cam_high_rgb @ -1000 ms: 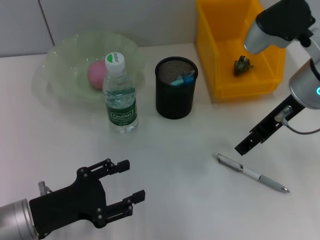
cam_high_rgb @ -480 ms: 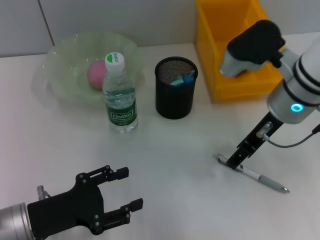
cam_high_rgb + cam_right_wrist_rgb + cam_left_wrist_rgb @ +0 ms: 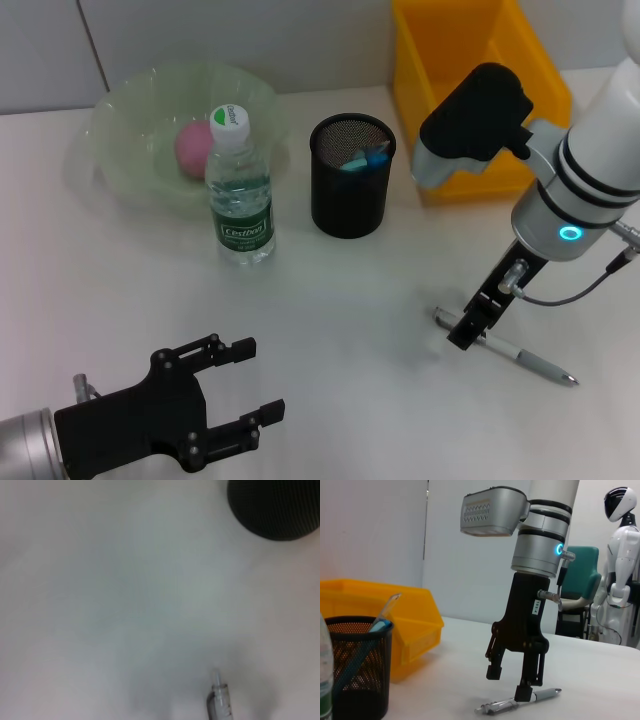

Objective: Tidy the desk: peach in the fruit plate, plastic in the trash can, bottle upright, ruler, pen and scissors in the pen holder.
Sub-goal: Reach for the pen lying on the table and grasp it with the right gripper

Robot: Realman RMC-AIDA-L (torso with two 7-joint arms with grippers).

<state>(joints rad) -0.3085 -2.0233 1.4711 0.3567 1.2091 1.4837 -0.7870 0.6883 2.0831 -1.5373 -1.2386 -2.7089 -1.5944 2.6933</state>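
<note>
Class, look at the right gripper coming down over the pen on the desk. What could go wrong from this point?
1. The right gripper straddles the pen near its clip end, jaws open, one jaw lower than the other. Closing off-centre could let the pen pivot or roll away across the table.
2. The pen holder already holds items, so the pen might catch on them when inserted.
3. The left gripper hovers near the desk's front edge, well clear.

Bright, even light falls from overhead, leaving only faint, soft shadows on the white tabletop (image 3: 330,300). The head view is sharp, with a mild sheen on the bottle (image 3: 240,195). The right wrist view is badly out of focus: the pen (image 3: 219,702) is smeared. The left wrist view is clear, with the background slightly soft.
</note>
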